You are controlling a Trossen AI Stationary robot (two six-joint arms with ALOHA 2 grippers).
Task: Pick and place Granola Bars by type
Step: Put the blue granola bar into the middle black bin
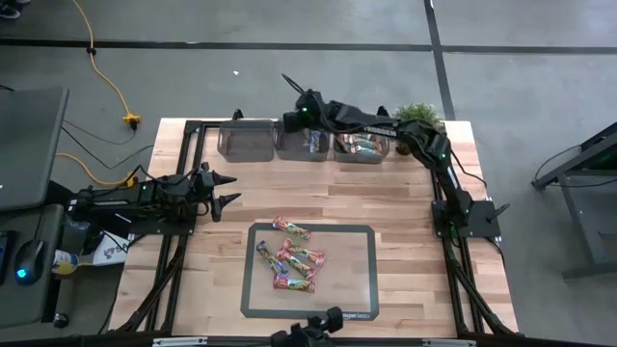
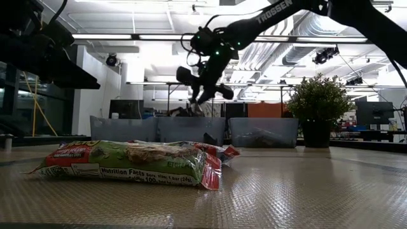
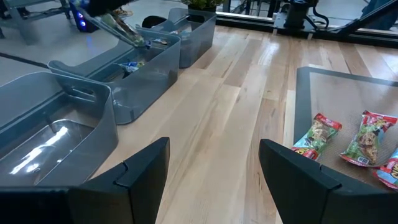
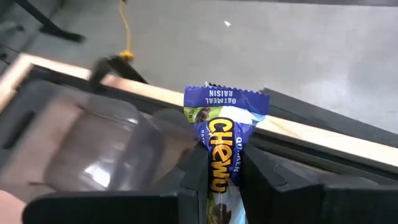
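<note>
Pinched between your right gripper's two dark fingers, right up against the wrist camera, was a blue bar, its long axis running straight out from the jaws with the crimped end pointing away. You had that gripper closed tight on it, high over the row of grey bins at the far edge of the table.

From above, the gripper sat over the middle bin, with the empty bin to one side and the bin that already held bars to the other. That was the relation your next move turned on: the bar hung lengthwise above the middle bin, so my judgement is that a straight lowering and release would have dropped it there, provided blue belonged in that bin.

Your left gripper waited with its fingers spread wide and nothing between them, over bare wood at the table's left side, short of the mat.

The remaining bars, red and green ones, lay in a loose cluster on the mat, nearer your left arm than your right.
</note>
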